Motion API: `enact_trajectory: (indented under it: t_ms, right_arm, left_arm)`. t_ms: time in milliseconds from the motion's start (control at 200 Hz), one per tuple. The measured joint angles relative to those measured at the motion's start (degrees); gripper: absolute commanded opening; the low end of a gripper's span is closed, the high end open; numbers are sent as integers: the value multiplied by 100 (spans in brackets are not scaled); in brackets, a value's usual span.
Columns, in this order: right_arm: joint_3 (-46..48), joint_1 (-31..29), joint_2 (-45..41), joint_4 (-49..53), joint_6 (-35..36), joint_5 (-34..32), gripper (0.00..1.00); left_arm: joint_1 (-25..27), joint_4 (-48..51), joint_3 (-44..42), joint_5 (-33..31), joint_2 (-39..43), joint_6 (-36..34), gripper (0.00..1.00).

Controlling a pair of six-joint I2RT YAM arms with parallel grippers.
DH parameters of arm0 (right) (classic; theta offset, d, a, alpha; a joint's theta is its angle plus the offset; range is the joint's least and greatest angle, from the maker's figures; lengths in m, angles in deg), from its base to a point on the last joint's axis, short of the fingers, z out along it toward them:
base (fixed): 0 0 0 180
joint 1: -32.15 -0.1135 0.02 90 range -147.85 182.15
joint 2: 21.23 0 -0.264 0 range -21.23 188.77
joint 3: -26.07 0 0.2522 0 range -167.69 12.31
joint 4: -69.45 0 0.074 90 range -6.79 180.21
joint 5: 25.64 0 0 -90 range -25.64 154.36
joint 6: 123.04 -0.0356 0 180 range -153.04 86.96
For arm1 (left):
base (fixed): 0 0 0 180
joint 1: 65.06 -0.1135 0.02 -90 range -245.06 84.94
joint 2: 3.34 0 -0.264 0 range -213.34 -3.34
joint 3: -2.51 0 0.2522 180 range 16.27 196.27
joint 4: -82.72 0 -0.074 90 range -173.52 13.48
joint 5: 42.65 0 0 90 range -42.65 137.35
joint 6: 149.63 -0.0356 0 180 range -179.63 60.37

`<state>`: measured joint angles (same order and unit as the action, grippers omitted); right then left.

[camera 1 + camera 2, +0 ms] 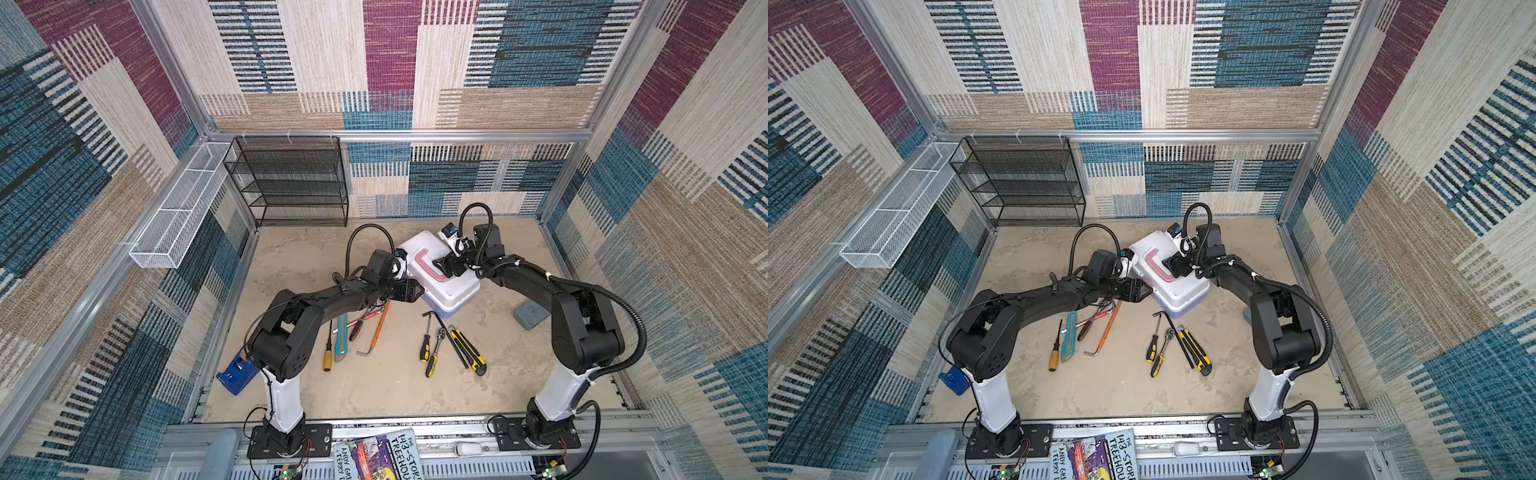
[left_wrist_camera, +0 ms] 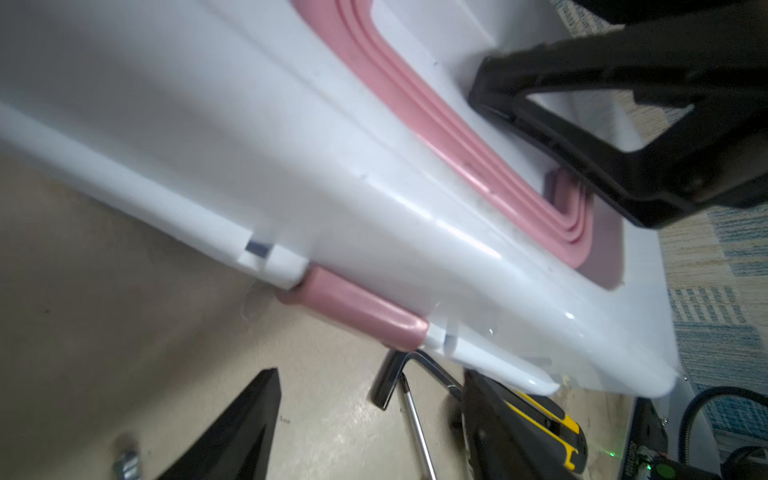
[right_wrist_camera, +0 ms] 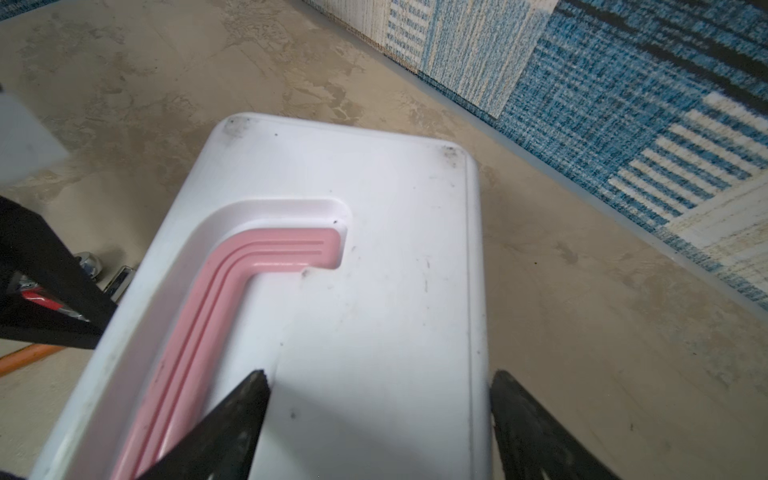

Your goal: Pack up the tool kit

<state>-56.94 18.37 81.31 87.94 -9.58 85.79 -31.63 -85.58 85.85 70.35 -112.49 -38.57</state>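
Beige worktop [image 1: 374, 395], patchwork walls [image 1: 415, 62]. Closed toolbox [image 1: 459, 286] mid-frame in both top views, long axis upper left to lower right. Pink latch [image 2: 357, 309] directly ahead of left end effector [image 1: 411, 291], spread, empty. Right end effector [image 3: 378, 399] spread astride lid [image 3: 374, 199], beside handle [image 3: 232, 282]. Nearer to latch: left.

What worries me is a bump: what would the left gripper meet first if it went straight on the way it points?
Most likely the toolbox, near its pink latch: it lies right ahead of the open left gripper, though depth is hard to judge.
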Motion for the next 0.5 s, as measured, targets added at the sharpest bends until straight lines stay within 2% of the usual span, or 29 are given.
enact_trajectory:
  t_ms: [301,501]
  right_arm:
    - [37,59,151,-387,-525,-227,80]
    - [146,61,181,-680,-890,-407,80]
  left_arm:
    - [-118,651,1207,284,-791,-26,74]
    - [-236,745,1453,332,-876,-17,74]
